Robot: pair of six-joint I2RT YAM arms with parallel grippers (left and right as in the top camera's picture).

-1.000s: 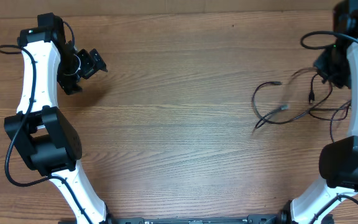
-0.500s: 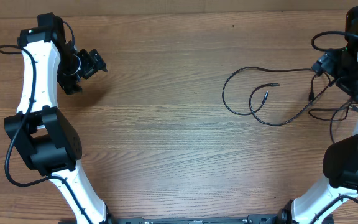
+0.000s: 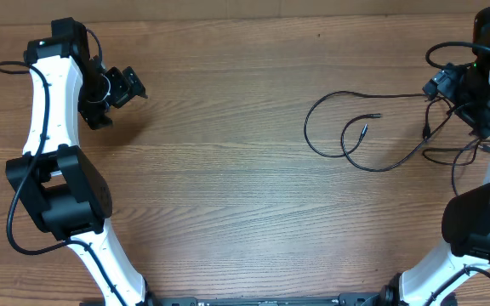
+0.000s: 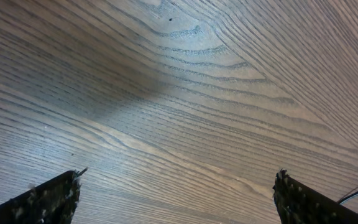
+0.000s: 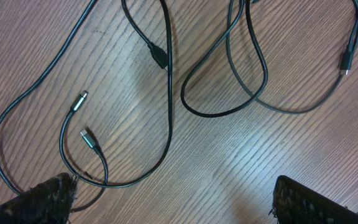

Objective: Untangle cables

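Note:
Several thin black cables [image 3: 305, 127] lie loose on the wooden table at the right, spread in wide overlapping loops with two plug ends [image 3: 364, 130] near the middle of them. In the right wrist view the cables [image 5: 169, 106] cross the table below the camera, with small silver-tipped plugs [image 5: 79, 101] at the left. My right gripper [image 3: 436, 87] hangs open over the right end of the cables; the right gripper [image 5: 176, 199] has nothing between its fingers. My left gripper [image 3: 133, 85] is far off at the table's left; the left gripper [image 4: 178, 199] is open over bare wood.
The wooden table [image 3: 228, 170] runs between the two arms. The right arm's own thicker wires [image 3: 441, 55] loop beside its wrist near the cables. The table's back edge [image 3: 228, 15] is close behind both grippers.
My right gripper has opened and let the cables go. They dropped and spread leftward into wider loops on the table. The left arm has not moved.

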